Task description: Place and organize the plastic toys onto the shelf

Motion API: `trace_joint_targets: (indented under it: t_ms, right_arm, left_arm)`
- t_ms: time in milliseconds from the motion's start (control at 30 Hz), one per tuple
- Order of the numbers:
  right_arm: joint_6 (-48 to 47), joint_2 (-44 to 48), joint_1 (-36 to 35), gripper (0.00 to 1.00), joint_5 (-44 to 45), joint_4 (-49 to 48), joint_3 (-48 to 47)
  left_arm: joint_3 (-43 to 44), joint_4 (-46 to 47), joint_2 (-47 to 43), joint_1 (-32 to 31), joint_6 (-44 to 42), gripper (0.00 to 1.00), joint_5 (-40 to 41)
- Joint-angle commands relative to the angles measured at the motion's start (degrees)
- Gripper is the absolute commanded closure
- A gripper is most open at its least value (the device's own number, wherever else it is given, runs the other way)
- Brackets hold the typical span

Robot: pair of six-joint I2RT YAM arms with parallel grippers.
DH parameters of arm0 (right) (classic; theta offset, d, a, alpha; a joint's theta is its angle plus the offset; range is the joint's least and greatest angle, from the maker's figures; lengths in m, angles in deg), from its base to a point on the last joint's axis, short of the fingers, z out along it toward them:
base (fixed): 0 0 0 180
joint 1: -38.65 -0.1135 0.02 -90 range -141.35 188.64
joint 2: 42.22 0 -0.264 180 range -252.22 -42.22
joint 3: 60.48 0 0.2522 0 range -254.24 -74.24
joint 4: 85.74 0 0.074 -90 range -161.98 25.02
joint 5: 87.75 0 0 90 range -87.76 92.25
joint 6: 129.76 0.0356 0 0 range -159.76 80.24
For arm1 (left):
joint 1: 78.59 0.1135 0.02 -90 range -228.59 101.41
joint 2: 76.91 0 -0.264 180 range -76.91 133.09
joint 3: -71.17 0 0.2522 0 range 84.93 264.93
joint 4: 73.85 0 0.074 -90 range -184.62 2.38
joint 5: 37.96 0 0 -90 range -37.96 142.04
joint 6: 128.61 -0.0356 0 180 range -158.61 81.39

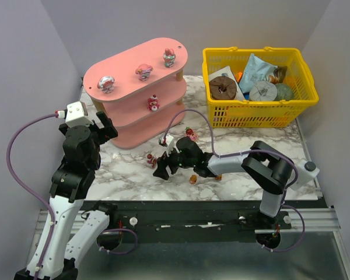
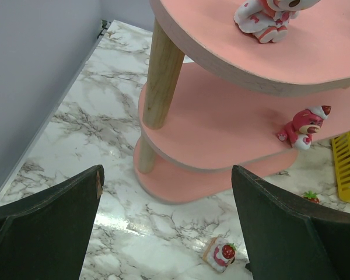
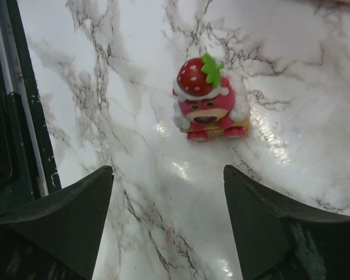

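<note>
- The right end effector (image 3: pixel 167 170) hangs open and empty, low over the worktop (image 3: pixel 134 70), aimed at a strawberry-capped pink toy (image 3: pixel 207 99) that sits just ahead of its fingertips.
- For a sound grip, I judge it should advance until the toy is centred between the fingers, then close on the body below the cap.
- The left end effector (image 2: pixel 166 233) is wide open and empty, facing the shelf (image 2: pixel 221 128), where four toys (image 1: pixel 144 71) already stand.
</note>
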Motion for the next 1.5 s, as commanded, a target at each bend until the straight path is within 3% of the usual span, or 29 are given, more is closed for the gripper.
trace_joint_targets:
  t_ms: [0, 300, 633, 833, 967, 1000, 1100, 1467]
  right_arm:
    - [-4.55, 0.60, -0.26, 0.09, 6.39, 0.91, -0.45]
    - [-13.96, -6.70, -0.26, 0.02, 7.98, 6.98, -10.64]
    - [-13.71, -11.97, -0.18, 0.05, 8.06, 6.28, -13.29]
    - [-12.39, -11.80, -0.26, 0.23, 7.80, 1.18, -11.00]
    - [-11.68, -10.57, -0.53, 0.48, 7.36, -1.01, -9.43]
    - [-11.60, -10.13, -0.53, 0.59, 7.36, -1.28, -9.24]
    - [-9.23, -7.94, -0.79, 0.69, 8.32, -0.41, -9.42]
    - [-6.41, 1.82, -1.67, 0.74, 14.56, 8.81, -13.54]
  left_arm:
    - [-0.50, 1.23, -0.28, 0.46, -0.43, 0.01, 0.10]
    - [-0.41, 1.23, -0.10, 0.55, -0.69, 0.01, 0.01]
    - [-0.24, 1.14, 0.25, 0.63, -0.96, 0.01, 0.10]
    - [-0.24, 1.23, 0.34, 0.63, -0.96, 0.01, 0.10]
    - [-0.24, 1.23, 0.25, 0.63, -0.78, 0.01, 0.10]
    - [-0.33, 1.32, 0.25, 0.72, -0.78, 0.01, 0.10]
    - [-0.24, 1.14, 0.25, 0.72, -0.69, 0.01, 0.01]
    - [-0.06, 1.14, -0.27, 0.72, -0.60, 0.01, 0.54]
